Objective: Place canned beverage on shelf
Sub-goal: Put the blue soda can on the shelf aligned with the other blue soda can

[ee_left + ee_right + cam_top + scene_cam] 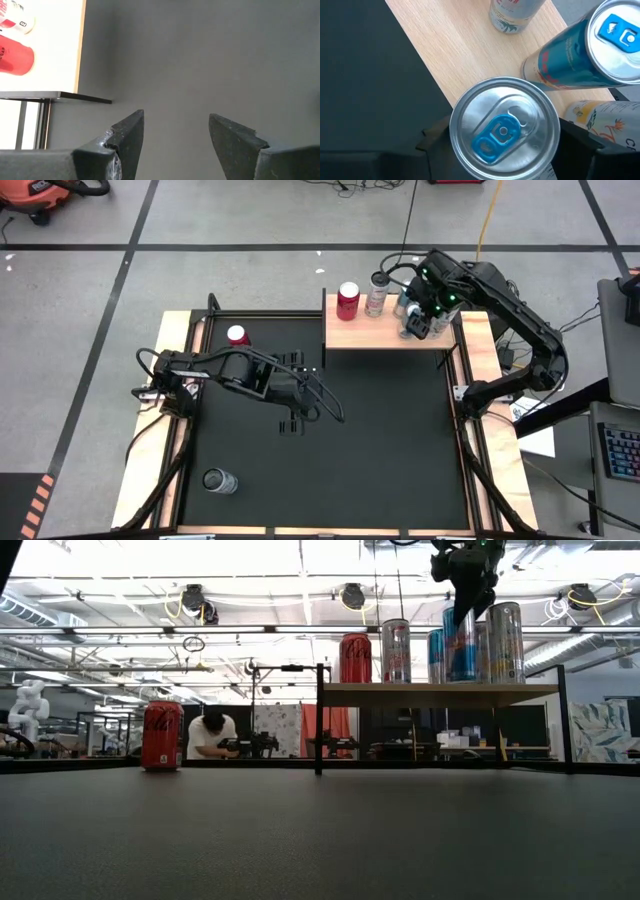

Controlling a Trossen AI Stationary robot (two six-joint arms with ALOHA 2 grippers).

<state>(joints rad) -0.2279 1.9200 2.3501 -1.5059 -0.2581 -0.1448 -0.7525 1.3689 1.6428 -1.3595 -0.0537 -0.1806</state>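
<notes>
Now at the placing step: the right gripper (pixel 418 320) hangs over the shelf's (pixel 360 335) right end, its dark fingers (pixel 437 137) flanking a blue-tabbed can (pixel 503 131) that stands upright on the pale board. Whether the pads touch the can or have just let go cannot be told; the lid hides the contact in the wrist view and the low view shows only the wrist above the can top. Judged from this, the next move calls for spreading the jaws clear and lifting straight up, since two more cans, a blue one (pixel 585 52) and a pale one (pixel 605 125), stand just beside and could be knocked.

Farther left along the board stand a silver can (pixel 376 295) and a red can (pixel 347 301). The left gripper (pixel 175 135) waits over the black table (pixel 400 440) near its middle, fingers partly apart and empty. Two cans are left on the table: a red one (pixel 238 336) near the far left corner, upright, and a dark one (pixel 219 480) near the front left, apparently on its side.

Labels on the shelf cans can be read only in part, and the shelf's supports are mostly hidden from above
</notes>
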